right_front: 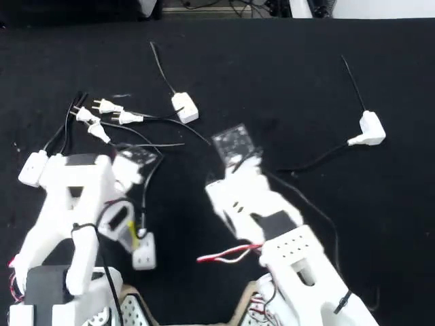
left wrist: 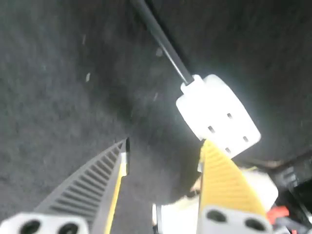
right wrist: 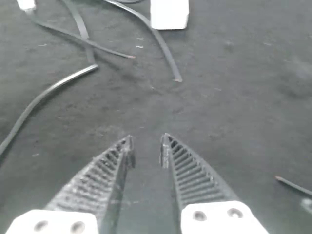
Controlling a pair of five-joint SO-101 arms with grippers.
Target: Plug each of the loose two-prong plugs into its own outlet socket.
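The left tool (left wrist: 165, 144) is spread wide, with nothing between its yellow-faced fingers (left wrist: 222, 180). One fingertip sits just beside a white outlet socket (left wrist: 217, 114); whether it touches is hard to tell. From above, that socket (right_front: 143, 252) lies at the near left of the black surface (right_front: 285, 75), tucked against the folded left arm (right_front: 68, 204), which hides most of its own tool.

The right tool (right wrist: 146, 140) is over bare surface near the middle. Only a narrow gap shows between its tips, and it pinches nothing. In the high view it is a blur (right_front: 234, 146). Beyond it lies a second socket (right wrist: 169, 13), cut off by the frame edge, with black cables (right wrist: 53, 87) trailing to the left.

The loose plugs (right_front: 109, 112) lie bunched at the far left, none plugged in. Another, angled plug (right_front: 370, 129) lies far right, and a third socket (right_front: 32, 168) lies at the left, beside the left arm.
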